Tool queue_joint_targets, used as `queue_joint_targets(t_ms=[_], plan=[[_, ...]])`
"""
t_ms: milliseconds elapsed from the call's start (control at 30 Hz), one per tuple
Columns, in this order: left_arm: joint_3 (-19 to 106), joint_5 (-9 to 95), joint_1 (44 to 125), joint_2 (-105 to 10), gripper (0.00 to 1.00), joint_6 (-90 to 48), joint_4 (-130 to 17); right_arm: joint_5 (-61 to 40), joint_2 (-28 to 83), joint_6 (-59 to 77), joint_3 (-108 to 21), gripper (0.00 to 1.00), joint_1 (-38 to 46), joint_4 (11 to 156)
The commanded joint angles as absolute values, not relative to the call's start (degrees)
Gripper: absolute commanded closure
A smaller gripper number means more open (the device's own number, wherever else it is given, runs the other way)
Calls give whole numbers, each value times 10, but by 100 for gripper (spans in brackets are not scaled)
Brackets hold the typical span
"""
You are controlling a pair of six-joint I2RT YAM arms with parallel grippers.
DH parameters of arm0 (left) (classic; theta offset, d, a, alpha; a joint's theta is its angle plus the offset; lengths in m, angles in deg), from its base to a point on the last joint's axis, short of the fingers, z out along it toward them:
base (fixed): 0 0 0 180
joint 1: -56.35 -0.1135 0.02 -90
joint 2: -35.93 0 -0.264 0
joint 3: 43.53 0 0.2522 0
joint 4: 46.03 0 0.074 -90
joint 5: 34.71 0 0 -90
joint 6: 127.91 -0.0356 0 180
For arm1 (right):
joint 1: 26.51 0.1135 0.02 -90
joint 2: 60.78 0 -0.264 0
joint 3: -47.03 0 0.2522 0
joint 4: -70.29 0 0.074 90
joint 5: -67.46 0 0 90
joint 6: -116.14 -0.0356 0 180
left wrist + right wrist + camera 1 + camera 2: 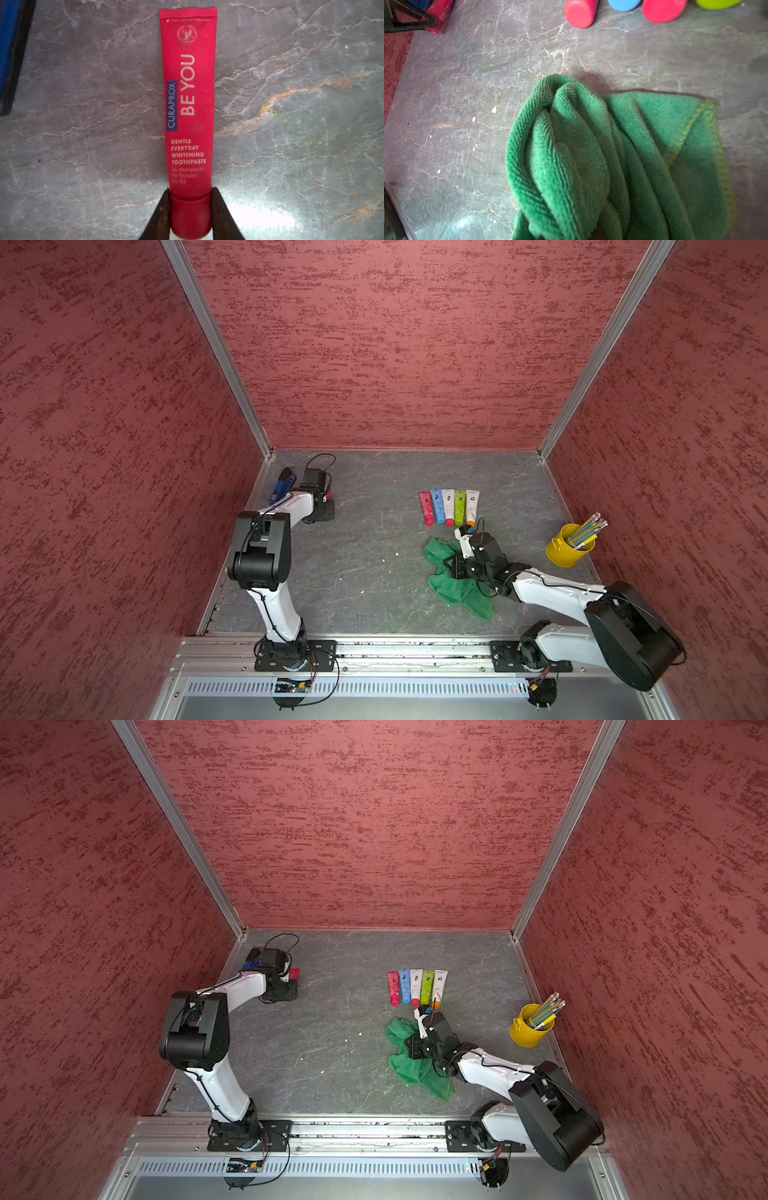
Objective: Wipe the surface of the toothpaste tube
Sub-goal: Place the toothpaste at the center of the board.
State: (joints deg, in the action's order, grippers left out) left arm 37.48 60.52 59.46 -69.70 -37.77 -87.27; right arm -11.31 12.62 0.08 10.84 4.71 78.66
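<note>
Red toothpaste tube is gripped by its cap between the dark fingers of the left claw, which is closed to a narrow gap just the cap's width. The tube is kept in the far left corner of the table, close to the left wall, with its crimped end pointed away from the claw. Whether it is lifted or laid on the slab cannot be told.

A blue and black object is seen just beside it against the wall; it is too cut off in the wrist view to be made out. A wide stretch of grey, veined slab is left between the two arms, marked by a few white specks. A metal rail is fixed along the near edge, and both arm bases are mounted on it.

The right claw is closed. Its fingers are hidden, but the green cloth is gathered into folds that are drawn up towards it, so the cloth appears to be pinched there. The rest of the cloth is spread on the slab.

A row of five tubes is laid just beyond the cloth; the last cap is partly covered by the right arm in both top views. A yellow pail of pencils is stood near the right wall. The table is enclosed on three sides by red walls.
</note>
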Motion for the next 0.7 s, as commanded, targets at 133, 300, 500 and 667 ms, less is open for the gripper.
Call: queue_joint_targets(t_ms=[133,300,500,667], plan=[[368,618,602,-710,77,-389,-890,-107,118,10,115,100,44,773],[364,639,609,-712,54,-384,-894,-107,113,9,117,100,44,772],[373,655,618,-717,46,-377,-910,-108,109,8,118,100,44,771],[367,687,666,-665,44,-341,-929,-109,106,9,120,100,44,770]])
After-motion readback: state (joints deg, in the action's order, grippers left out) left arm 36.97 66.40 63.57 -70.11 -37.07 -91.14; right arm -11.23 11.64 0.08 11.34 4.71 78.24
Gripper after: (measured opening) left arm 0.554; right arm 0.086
